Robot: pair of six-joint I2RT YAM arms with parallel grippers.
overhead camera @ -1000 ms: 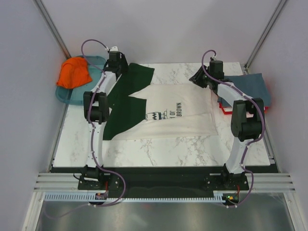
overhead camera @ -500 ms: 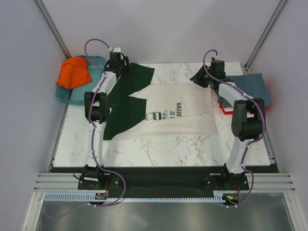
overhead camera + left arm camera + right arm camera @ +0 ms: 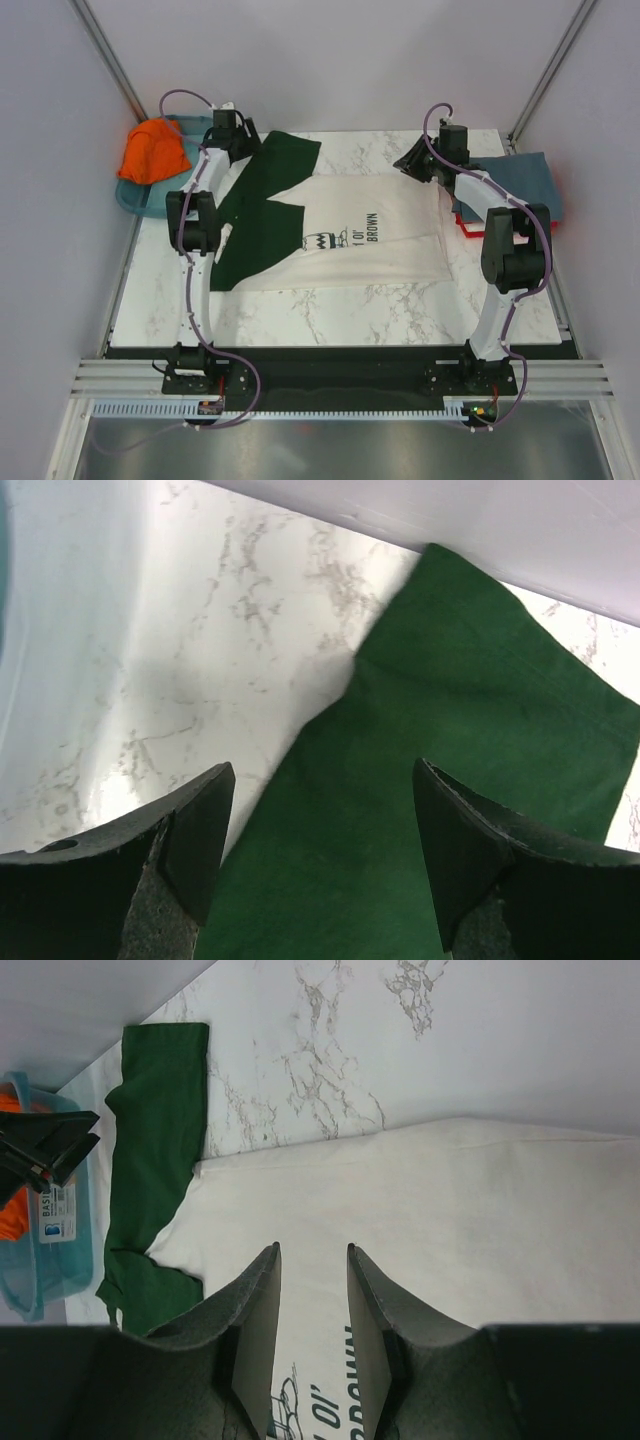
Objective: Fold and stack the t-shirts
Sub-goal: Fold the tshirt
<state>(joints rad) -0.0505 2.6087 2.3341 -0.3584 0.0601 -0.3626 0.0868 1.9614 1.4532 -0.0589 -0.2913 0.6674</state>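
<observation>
You have the cream t-shirt (image 3: 375,235) lying flat and smooth across the middle of the marble-patterned table (image 3: 330,310), its black chest print reading sideways, its dark green sleeve (image 3: 268,190) a matte, angular slab spreading toward the far left; the orange t-shirt (image 3: 153,152) sits bunched and rumpled in the translucent teal tray (image 3: 135,197) at the far left corner, and a slate-blue t-shirt (image 3: 520,180) lies folded square at the right edge with something red showing beneath it; your left gripper (image 3: 243,148) hangs over the sleeve's far end, and only the left wrist view shows its blunt black fingers (image 3: 200,820) spread wide, nothing between them but the felt-like green cloth (image 3: 450,810) and veined white marble below; your right gripper (image 3: 410,166) is above the shirt's far right corner, and its wrist view shows the right gripper (image 3: 312,1250) parted by a narrow slit, flat cream cloth (image 3: 470,1210) visible through the gap, nothing pinched; that same view catches the tray's white label (image 3: 55,1218), which the overhead camera does not show.
</observation>
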